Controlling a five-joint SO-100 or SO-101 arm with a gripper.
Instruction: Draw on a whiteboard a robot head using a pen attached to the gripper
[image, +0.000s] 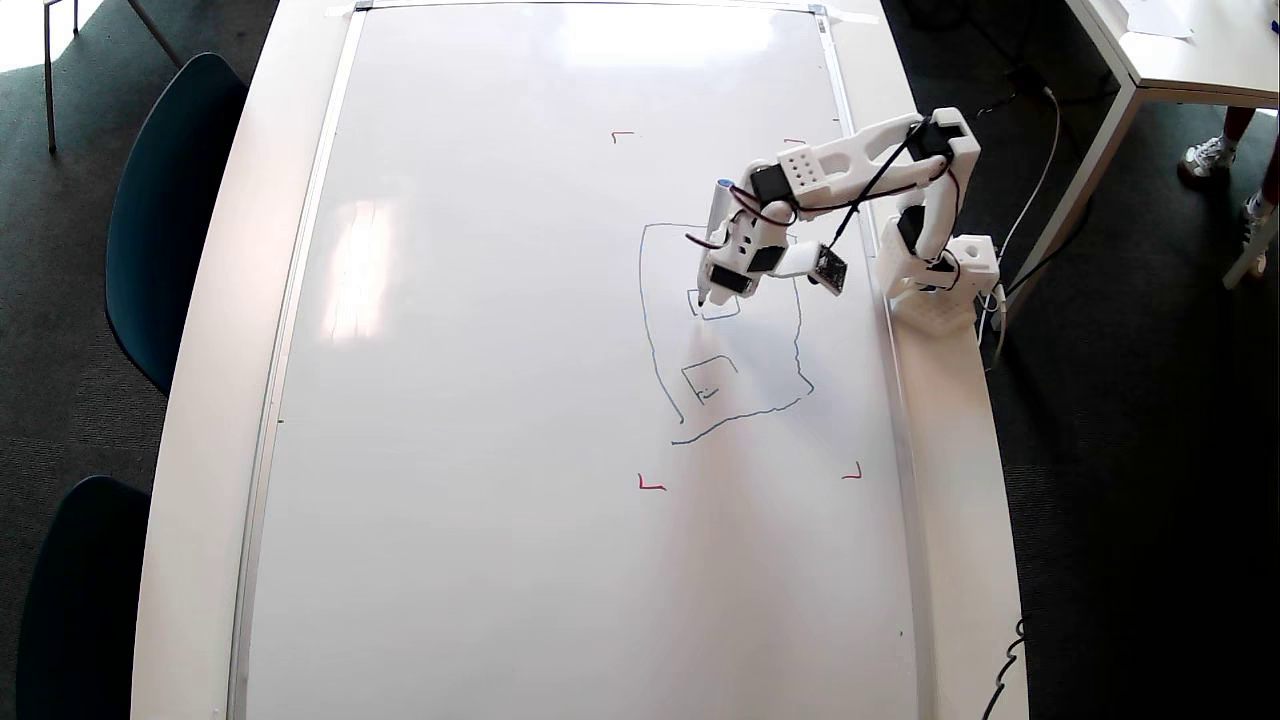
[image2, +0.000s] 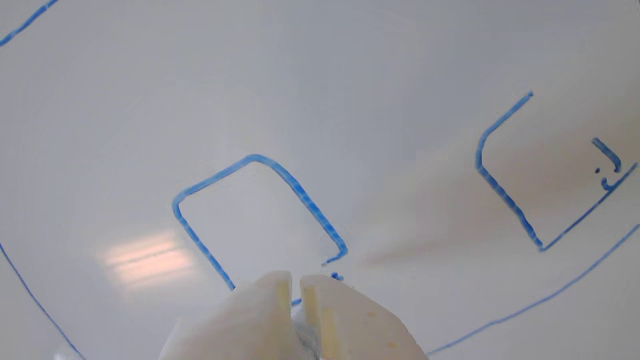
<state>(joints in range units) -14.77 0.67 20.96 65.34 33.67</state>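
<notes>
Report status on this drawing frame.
Hand low over whiteboard, pen tip at small box. Robot head outline drawn, two boxes visible. Nothing in the way.

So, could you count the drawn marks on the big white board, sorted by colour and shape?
On the glossy white whiteboard, as far as visible:
Small red corner marks: 4
Large blue outline: 1
Small blue rectangles inside it: 2
Total: 7

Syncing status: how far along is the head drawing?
Done: outline and one inner box on the board. In hand: the pen tip sits at a second box, not quite closed in the wrist view. Left: no third box or antenna visible yet.
</notes>
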